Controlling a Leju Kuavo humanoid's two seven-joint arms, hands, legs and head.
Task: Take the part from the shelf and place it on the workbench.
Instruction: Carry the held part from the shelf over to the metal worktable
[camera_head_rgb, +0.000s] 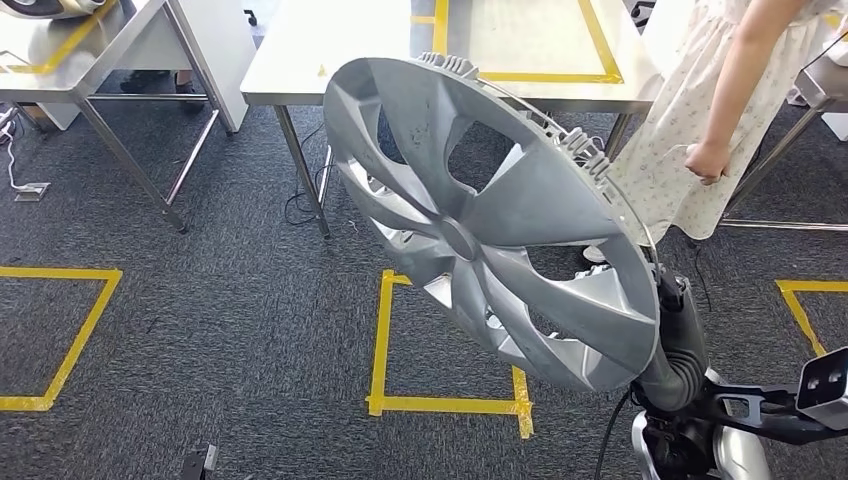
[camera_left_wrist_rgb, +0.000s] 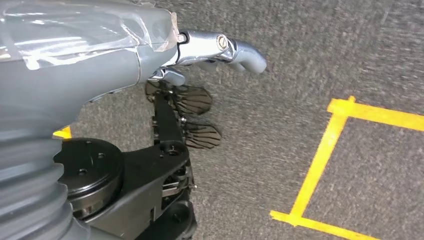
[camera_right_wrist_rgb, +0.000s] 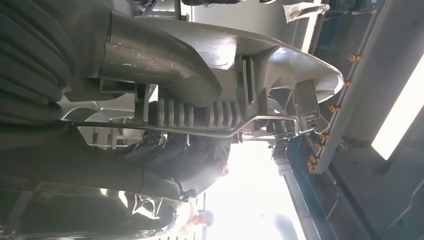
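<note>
The part is a large silver wheel cover (camera_head_rgb: 500, 210) with curved spokes, held up tilted in front of me in the head view. My right hand (camera_head_rgb: 672, 310) grips its lower right rim; the rim hides most of the fingers. In the right wrist view the thick thumb (camera_right_wrist_rgb: 150, 65) presses on the ribbed inner side of the wheel cover (camera_right_wrist_rgb: 280, 65). The steel workbench (camera_head_rgb: 340, 60), marked with yellow tape, stands just beyond the cover. My left hand (camera_left_wrist_rgb: 100, 55) hangs over the grey carpet and holds nothing.
A person in a light dress (camera_head_rgb: 690, 130) stands at the workbench's right end, one hand lowered. Another steel table (camera_head_rgb: 90, 70) stands at the far left, and a third table's edge (camera_head_rgb: 825, 85) at the far right. Yellow tape squares (camera_head_rgb: 380, 340) mark the carpet. Cables lie under the workbench.
</note>
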